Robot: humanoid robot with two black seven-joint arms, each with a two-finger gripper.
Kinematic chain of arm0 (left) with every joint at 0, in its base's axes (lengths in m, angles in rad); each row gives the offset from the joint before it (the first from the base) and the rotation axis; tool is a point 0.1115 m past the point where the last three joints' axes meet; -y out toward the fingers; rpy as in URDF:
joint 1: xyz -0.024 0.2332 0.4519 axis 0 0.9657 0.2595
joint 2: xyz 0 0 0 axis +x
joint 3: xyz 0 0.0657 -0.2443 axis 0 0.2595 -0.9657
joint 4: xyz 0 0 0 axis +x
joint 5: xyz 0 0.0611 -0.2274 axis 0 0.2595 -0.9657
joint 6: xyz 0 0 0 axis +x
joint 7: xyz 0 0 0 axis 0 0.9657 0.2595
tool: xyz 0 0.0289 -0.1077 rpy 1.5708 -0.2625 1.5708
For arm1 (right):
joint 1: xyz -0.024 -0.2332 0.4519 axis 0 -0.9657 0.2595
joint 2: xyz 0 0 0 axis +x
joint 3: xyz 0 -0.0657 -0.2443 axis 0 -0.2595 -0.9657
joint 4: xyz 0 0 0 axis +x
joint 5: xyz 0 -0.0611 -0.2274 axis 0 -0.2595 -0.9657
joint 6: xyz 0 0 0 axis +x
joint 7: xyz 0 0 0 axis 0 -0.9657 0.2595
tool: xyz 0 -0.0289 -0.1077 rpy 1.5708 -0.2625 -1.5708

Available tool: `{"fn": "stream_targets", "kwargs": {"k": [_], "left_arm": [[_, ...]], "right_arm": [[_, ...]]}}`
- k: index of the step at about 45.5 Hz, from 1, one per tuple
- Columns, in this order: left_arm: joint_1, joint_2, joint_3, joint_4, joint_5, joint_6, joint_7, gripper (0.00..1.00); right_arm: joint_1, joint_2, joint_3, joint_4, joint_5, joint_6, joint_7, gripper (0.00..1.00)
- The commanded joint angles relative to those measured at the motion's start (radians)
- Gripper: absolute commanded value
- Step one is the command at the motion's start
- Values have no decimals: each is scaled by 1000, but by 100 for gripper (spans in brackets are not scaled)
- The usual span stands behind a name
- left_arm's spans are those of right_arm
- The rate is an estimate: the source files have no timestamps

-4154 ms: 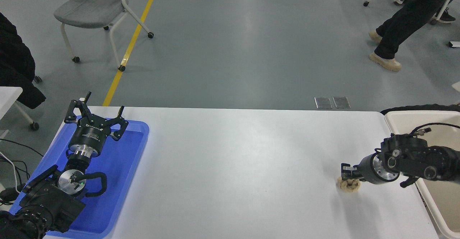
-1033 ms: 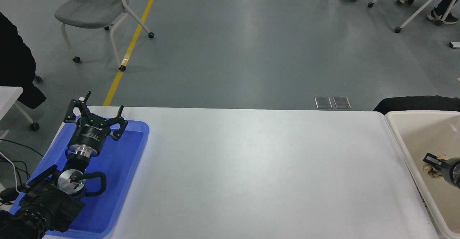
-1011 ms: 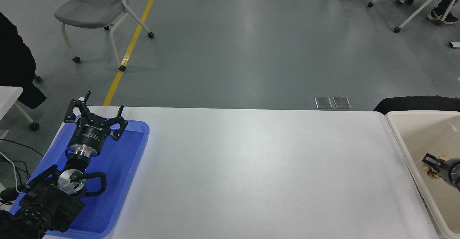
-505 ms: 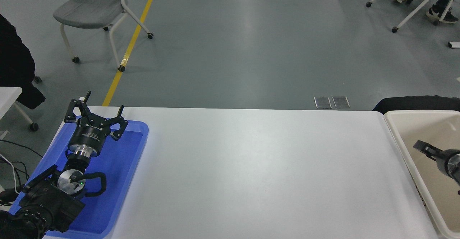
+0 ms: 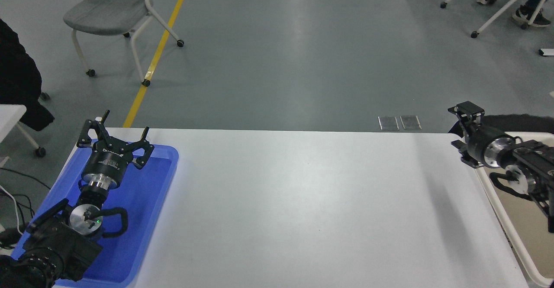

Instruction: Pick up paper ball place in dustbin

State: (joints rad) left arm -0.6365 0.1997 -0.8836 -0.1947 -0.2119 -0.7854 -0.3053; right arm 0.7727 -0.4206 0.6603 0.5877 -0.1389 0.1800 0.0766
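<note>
While chairs (image 5: pixel 110 17) stand beyond table (image 5: pixel 303 201).

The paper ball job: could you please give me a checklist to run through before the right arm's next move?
1. Right gripper empty: ok, open, nothing held.
2. Paper ball inside the dustbin: cannot tell; no ball visible, and the arm hides part of the inside.
3. No ball left on the white table: ok.
4. Right gripper above the dustbin's rim: ok, raised near the table's far right corner.
5. Left gripper parked over the blue tray: ok.
</note>
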Motion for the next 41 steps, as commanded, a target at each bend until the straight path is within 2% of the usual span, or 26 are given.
{"fn": "stream_targets", "kwargs": {"k": [1, 7, 21, 41], "left_arm": [[0, 0, 0, 0, 0, 0, 0, 100], [0, 0, 0, 0, 0, 0, 0, 100], [0, 0, 0, 0, 0, 0, 0, 100], [0, 0, 0, 0, 0, 0, 0, 100]], "right_arm": [[-16, 112, 148, 32, 340, 101, 3, 100], [-95, 123, 165, 23, 426, 216, 5, 100], [-240, 125, 176, -150, 432, 492, 5, 100], [-285, 123, 177, -186, 432, 543, 5, 100]]}}
